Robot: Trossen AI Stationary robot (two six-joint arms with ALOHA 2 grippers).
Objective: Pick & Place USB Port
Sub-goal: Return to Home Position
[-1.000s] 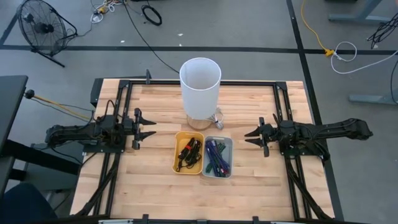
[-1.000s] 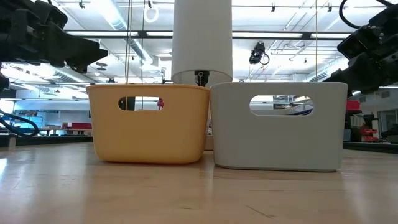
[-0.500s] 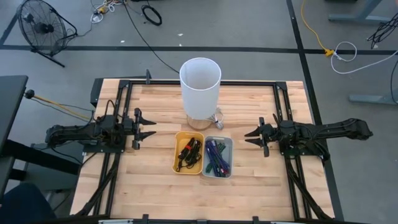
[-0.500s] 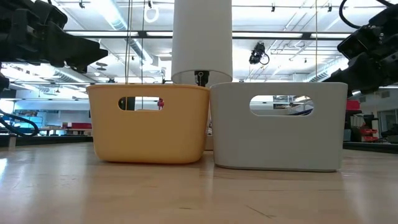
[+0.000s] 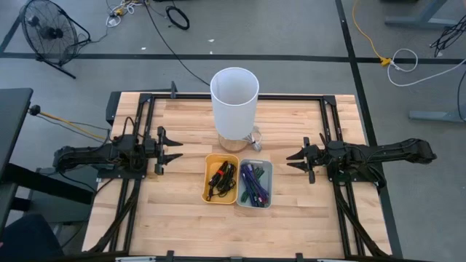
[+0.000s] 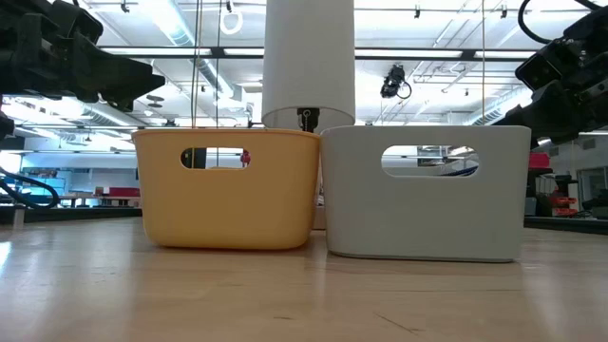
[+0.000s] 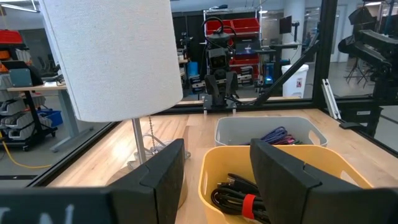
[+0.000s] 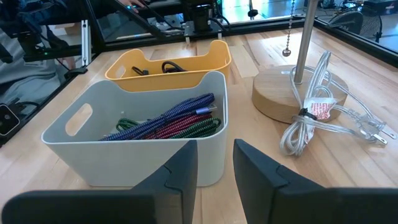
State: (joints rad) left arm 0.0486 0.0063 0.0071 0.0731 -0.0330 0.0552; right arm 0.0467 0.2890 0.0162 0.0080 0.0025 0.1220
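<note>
Cables (image 5: 222, 175): in yellow bin (image 5: 206, 180) and gray bin (image 5: 270, 182), between the pincers
Left pincer (image 5: 175, 151): agape, empty, arm level
Right pincer (image 5: 291, 160): the same

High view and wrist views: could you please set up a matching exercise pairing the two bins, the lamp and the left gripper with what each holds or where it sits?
Column one:
1. yellow bin
2. gray bin
3. lamp
4. left gripper

Column two:
A. holds violet, green and red braided cables
B. open and empty, over the left side of the table
C. holds black cables
D. stands on the far side of both bins, with a bundled clear cord by its base

Pairs: 1-C; 2-A; 3-D; 4-B.
</note>
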